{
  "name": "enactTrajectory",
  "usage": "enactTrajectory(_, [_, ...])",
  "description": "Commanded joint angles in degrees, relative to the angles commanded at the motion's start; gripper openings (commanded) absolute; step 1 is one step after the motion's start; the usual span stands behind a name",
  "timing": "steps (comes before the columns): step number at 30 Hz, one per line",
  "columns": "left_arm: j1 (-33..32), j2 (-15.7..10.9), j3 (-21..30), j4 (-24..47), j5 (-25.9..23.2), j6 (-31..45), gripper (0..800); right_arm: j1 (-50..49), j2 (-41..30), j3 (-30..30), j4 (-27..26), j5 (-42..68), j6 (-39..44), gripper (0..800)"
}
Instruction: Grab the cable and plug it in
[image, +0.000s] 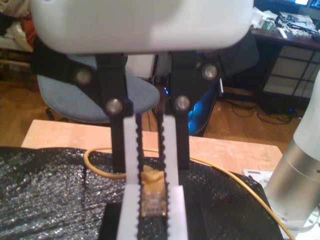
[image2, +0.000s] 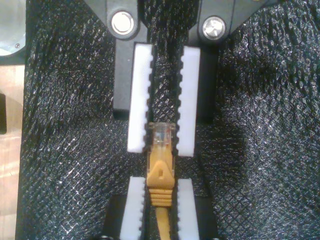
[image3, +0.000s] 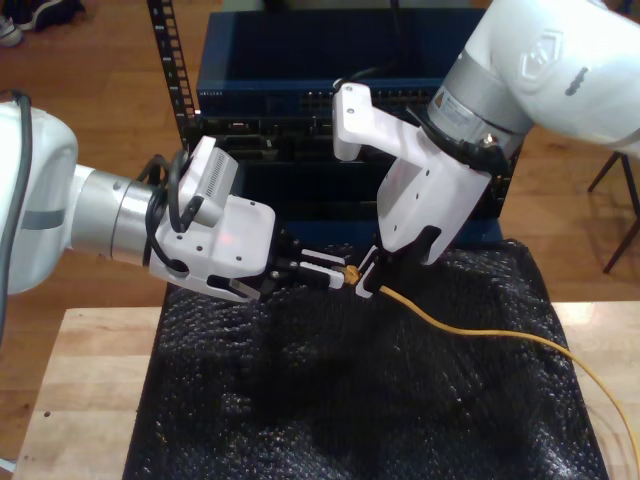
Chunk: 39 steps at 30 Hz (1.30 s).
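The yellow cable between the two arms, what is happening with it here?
My first pincer, on the arm at the exterior view's right, is shut on the cable just behind its clear plug and holds it above the black mat. My second pincer faces it, with its pads on either side of the plug's tip; I cannot tell whether they grip it. The plug is not yet in the rack behind.

A pale wooden tabletop carries a glittery black mesh mat. At twelve o'clock in the exterior view stands a dark blue equipment rack on brown wooden flooring.
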Motion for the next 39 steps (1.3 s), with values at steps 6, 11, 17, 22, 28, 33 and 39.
enactTrajectory(6, [0.00, 0.00, 0.00, 0.00, 0.09, 0.00, 3, 0.00, -0.09, 0.00, 0.00, -0.09, 0.09, 141])
enactTrajectory(11, [0.00, 0.00, 0.00, 0.09, 0.09, -0.09, 3, -0.09, 0.00, 0.09, 0.44, 0.00, 0.00, 454])
enactTrajectory(17, [0.00, -0.09, 0.00, 0.09, 0.09, -0.26, 3, -0.35, -0.26, 0.00, 0.88, 0.09, -0.26, 759])
enactTrajectory(22, [0.09, -0.09, -0.18, 0.00, 0.00, -0.44, 3, -0.88, -0.44, -1.14, 0.88, 0.18, -1.67, 798])
enactTrajectory(28, [0.44, 0.18, -0.35, 0.00, 0.18, -0.97, 5, -0.88, -0.70, -2.99, 1.05, 0.00, -3.69, 797])
enactTrajectory(33, [1.14, 0.88, -0.35, -0.09, 2.81, -3.43, 7, -0.97, -0.97, -5.19, 0.88, 0.00, -3.60, 798])
enactTrajectory(39, [3.96, 3.16, -0.44, -2.73, 6.51, -4.57, 11, -1.05, -3.08, -5.19, 0.70, -0.26, -4.92, 798])
